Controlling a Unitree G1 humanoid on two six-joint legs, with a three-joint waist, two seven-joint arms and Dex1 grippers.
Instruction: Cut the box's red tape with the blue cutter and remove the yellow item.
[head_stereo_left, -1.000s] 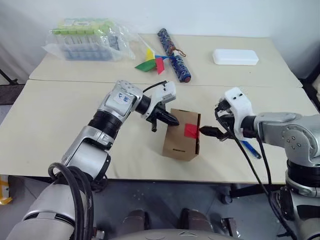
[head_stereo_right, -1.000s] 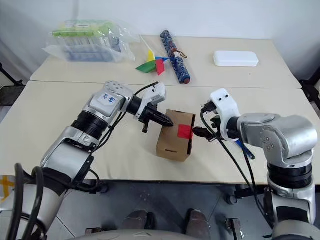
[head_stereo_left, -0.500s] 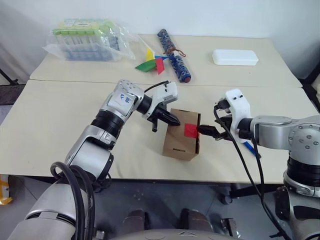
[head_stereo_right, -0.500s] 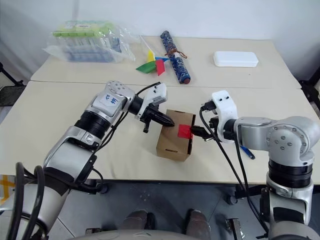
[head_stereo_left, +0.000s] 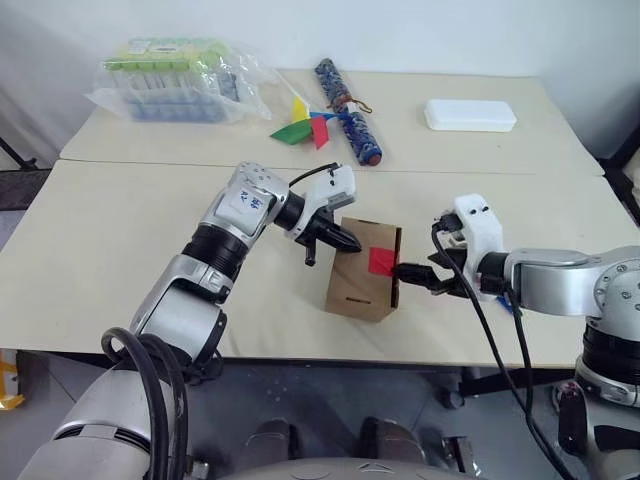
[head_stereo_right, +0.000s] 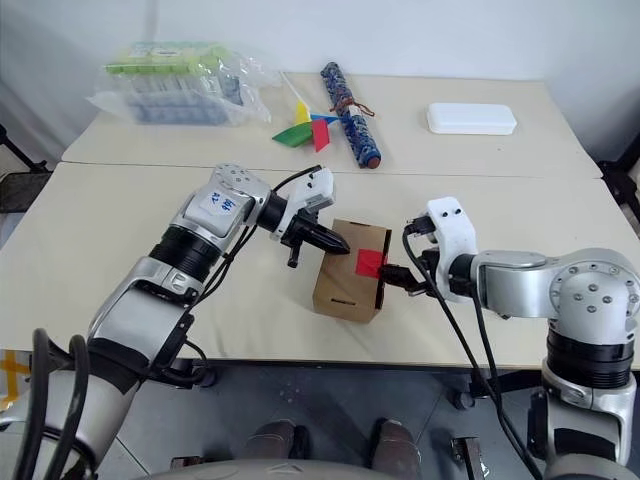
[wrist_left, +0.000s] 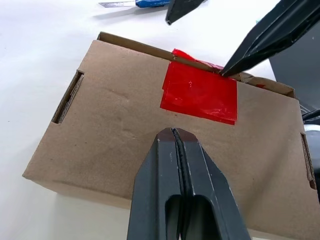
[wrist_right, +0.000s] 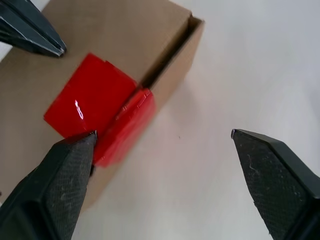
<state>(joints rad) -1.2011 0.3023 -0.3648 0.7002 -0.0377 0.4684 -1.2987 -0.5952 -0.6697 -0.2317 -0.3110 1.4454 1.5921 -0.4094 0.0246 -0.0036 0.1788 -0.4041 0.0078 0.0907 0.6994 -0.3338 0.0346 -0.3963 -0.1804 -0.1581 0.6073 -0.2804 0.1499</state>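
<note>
One box with one red tape stands upright, taped face toward the spread right end effector; left end effector pinched shut, empty.

Matt brown cardboard box, glossy red tape, smooth pale table

no legible text or labels on the box

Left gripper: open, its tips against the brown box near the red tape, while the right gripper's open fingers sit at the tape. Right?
Not quite: the left gripper is shut, as the left wrist view shows. Its tips do meet the box near the red tape, with the right gripper open there.
</note>
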